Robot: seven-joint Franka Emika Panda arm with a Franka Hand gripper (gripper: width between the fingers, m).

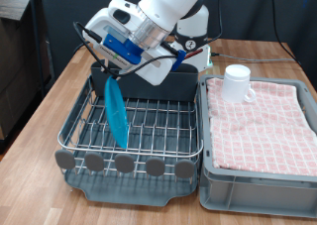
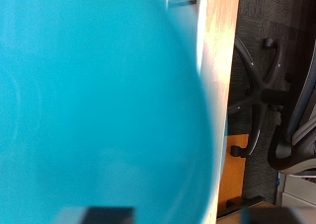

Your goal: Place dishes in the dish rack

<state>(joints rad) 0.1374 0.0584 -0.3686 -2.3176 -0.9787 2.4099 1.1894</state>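
Wooden table (image 1: 40,106) carries everything, and we take the dish rack (image 1: 139,126) as our landmark. Nearest to the camera, along the front edge of the rack, stand the round grey discs (image 1: 124,164). Behind them, over the wire grid, the light-blue plate (image 1: 116,111) stands on its edge, almost upright, its lower rim down among the wires; we judge this is so that it can stay between them and dry. The gripper (image 1: 111,74) is at the upper rim of the plate and is opening to let go of it, and in the wrist view the plate fills nearly the whole picture, so it is very close to the hand. We cannot see the fingers clearly. Beside the rack, on the exterior view's right, the grey crate (image 1: 260,185) with pink checked cloth (image 1: 263,121) carries the white mug (image 1: 236,82), not yet in the rack. The spoon we cannot find.
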